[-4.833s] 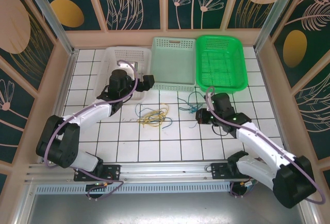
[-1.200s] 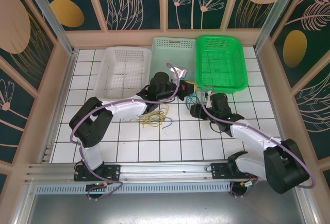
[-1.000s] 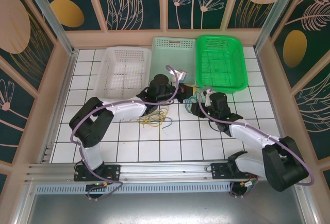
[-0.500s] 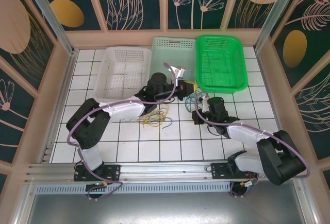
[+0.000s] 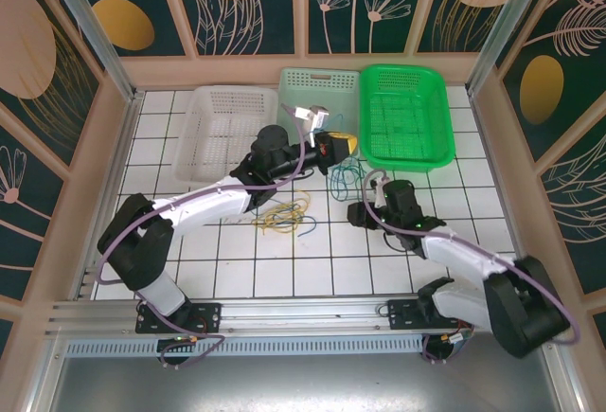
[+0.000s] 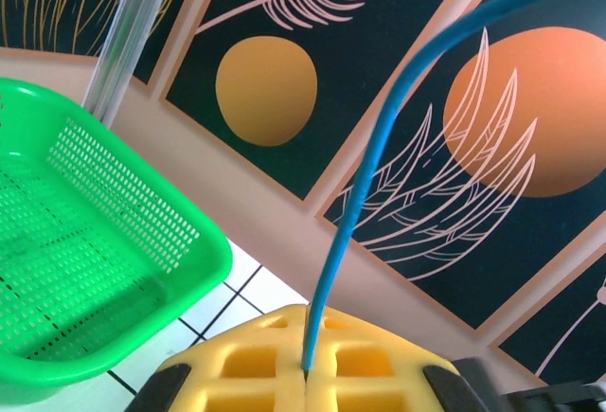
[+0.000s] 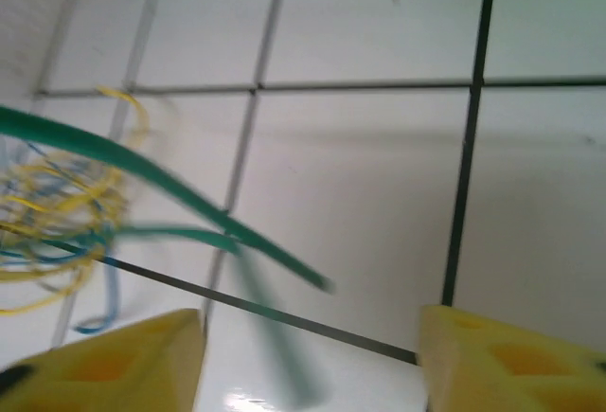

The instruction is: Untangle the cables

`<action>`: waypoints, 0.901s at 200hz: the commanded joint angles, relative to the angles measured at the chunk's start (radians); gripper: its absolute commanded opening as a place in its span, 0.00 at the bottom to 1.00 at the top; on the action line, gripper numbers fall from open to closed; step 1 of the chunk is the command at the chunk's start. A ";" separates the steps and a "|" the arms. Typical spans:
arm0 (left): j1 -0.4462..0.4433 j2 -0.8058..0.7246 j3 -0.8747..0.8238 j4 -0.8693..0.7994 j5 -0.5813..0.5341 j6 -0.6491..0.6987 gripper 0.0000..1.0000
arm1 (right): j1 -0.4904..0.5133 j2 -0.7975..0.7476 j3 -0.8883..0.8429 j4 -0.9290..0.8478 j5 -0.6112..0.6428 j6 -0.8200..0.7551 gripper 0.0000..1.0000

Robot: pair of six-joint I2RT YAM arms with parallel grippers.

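Raised since a second ago, the left gripper [image 5: 333,144] stays clenched on the blue cable [image 6: 379,156], seemingly to draw it clear of the green one, while the right gripper [image 7: 308,355] stands released, jaws apart around a loose green cable [image 7: 189,199].

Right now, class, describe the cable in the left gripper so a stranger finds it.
Start at the bright green basket at the back right. Beside its near left corner, the left gripper is shut on a blue cable; the yellow tangle lies loose.
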 commanded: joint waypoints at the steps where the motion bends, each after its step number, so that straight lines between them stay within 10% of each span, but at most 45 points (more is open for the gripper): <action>1: 0.003 0.024 -0.016 0.029 0.015 -0.029 0.00 | 0.008 -0.135 -0.033 -0.033 0.033 -0.018 0.75; 180: 0.003 0.057 0.005 0.084 0.169 -0.088 0.00 | 0.001 0.017 0.057 0.098 0.032 -0.080 0.81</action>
